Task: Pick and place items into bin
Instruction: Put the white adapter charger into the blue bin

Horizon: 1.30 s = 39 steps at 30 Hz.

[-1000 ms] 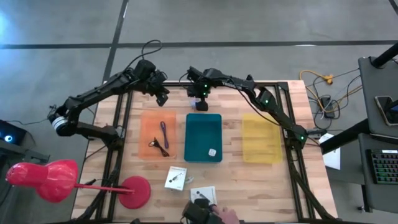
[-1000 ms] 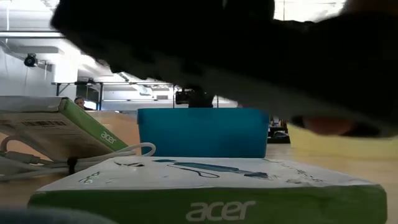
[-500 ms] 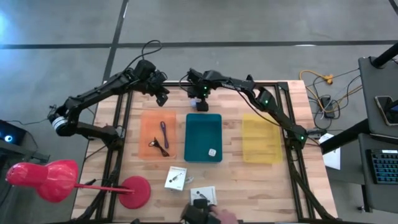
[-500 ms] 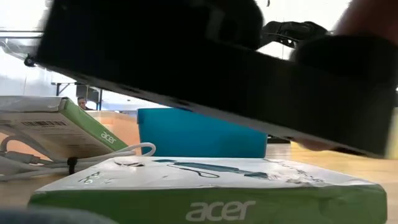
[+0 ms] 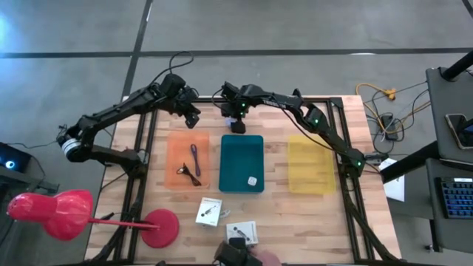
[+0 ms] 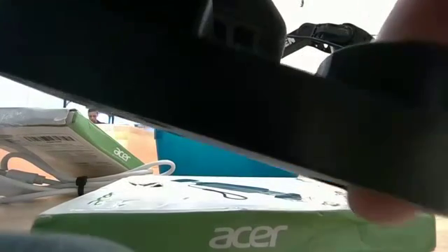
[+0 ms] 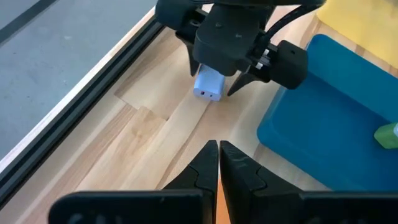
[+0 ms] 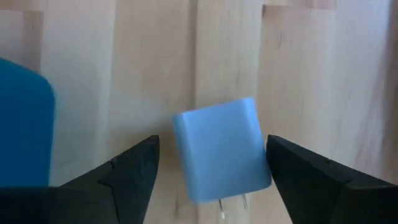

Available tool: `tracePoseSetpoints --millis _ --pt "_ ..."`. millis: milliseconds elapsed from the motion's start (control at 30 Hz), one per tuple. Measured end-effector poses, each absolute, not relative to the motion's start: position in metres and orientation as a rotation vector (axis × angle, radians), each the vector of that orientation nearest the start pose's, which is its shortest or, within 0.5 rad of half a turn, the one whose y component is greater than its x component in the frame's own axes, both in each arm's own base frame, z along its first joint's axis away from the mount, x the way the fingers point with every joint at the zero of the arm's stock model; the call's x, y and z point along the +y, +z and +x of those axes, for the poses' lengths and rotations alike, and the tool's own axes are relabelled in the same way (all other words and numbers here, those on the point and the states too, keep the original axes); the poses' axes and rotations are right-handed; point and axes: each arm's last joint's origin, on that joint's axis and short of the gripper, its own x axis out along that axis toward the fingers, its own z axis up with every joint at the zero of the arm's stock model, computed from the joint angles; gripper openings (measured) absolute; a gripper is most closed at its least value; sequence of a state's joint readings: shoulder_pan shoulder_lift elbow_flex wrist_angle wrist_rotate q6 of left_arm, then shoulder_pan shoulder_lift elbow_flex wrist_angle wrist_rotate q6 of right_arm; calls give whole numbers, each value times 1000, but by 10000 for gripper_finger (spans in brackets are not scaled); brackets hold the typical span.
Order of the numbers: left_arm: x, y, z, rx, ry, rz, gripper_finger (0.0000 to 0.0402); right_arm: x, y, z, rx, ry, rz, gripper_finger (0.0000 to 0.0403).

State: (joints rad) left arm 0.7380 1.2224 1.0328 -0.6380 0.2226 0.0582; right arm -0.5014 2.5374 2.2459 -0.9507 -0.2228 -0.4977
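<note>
My right gripper (image 5: 238, 124) is open and points down at the far edge of the teal bin (image 5: 242, 148). A small light blue cube with prongs (image 8: 221, 149) lies on the wood between its two fingers (image 8: 134, 165), which stand on either side of it. The cube (image 7: 209, 84) also shows under that gripper in the left wrist view. My left gripper (image 7: 218, 163) is shut and hovers beyond the orange tray (image 5: 176, 151), close to the right gripper. In the tray lie a purple stick (image 5: 194, 159) and a black wiry piece (image 5: 191, 175). A white cube (image 5: 252, 180) lies in the bin.
A yellow tray (image 5: 310, 164) sits right of the bin. Two white packets (image 5: 209, 211) (image 5: 241, 231) lie near the table's near edge, where a person's hand (image 5: 255, 258) shows. The red lamp stand (image 5: 159, 227) is at the near left. A dark object (image 6: 231, 91) covers most of the low view.
Both arms have stayed almost still. In the low view the dark object with a person's hand has come down in front of the camera, and it now hides most of the teal bin.
</note>
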Motion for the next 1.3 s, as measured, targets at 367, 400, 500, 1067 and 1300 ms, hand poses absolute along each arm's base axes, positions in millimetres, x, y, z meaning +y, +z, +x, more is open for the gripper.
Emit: tracePoseSetpoints --millis 367,400,500,1067,1300 --pt "159 297 184 737 465 -323 0 -245 149 458 1185 38 42 198" --pt "159 297 184 737 465 -323 0 -245 149 458 1187 34 51 191" --pt "158 298 183 734 465 -321 0 -244 150 457 1201 13 62 177" --pt "158 299 183 732 462 -311 0 -189 292 412 1252 -110 292 186" --pt "158 298 183 729 463 -311 0 -121 254 430 1453 78 232 218"
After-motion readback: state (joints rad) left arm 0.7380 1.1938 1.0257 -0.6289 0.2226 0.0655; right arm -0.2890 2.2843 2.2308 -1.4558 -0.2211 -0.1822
